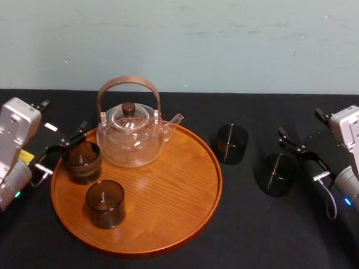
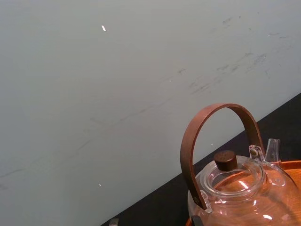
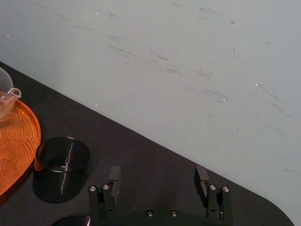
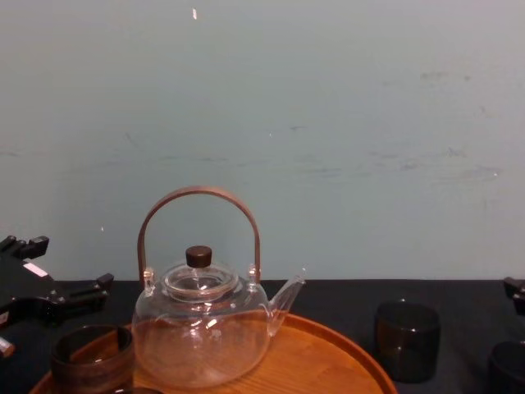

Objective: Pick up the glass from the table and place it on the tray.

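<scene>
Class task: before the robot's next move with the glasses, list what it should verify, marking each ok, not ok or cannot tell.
1. Right gripper open: ok.
2. A table glass between its jaws: not ok; the nearer glass stands beside it, the farther glass beyond.
3. Both table glasses upright: ok.
4. Bare room on the tray: ok, right of the teapot.
5. Left gripper clear of the tray-edge glass: cannot tell.
</scene>
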You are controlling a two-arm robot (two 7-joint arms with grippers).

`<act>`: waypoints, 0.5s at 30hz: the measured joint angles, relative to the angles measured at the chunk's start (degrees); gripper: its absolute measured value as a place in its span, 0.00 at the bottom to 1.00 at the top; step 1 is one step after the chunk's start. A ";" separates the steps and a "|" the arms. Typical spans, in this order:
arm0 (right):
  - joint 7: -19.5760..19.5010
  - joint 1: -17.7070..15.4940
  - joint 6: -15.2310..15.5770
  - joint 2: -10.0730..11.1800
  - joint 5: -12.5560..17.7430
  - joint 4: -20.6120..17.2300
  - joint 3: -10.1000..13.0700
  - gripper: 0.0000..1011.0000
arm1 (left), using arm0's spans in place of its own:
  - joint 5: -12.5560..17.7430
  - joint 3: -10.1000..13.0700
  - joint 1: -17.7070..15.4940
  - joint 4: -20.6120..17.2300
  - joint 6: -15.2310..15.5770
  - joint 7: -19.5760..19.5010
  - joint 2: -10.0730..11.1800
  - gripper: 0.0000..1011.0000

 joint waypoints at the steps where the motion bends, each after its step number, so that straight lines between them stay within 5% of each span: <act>1: 0.00 0.00 0.00 0.00 0.00 0.00 0.00 0.99 | 0.00 0.00 0.00 0.00 0.00 0.00 0.00 0.99; 15: 0.00 0.00 0.00 0.00 0.00 0.00 0.00 0.99 | 0.00 0.00 0.00 0.00 0.00 0.00 0.00 0.99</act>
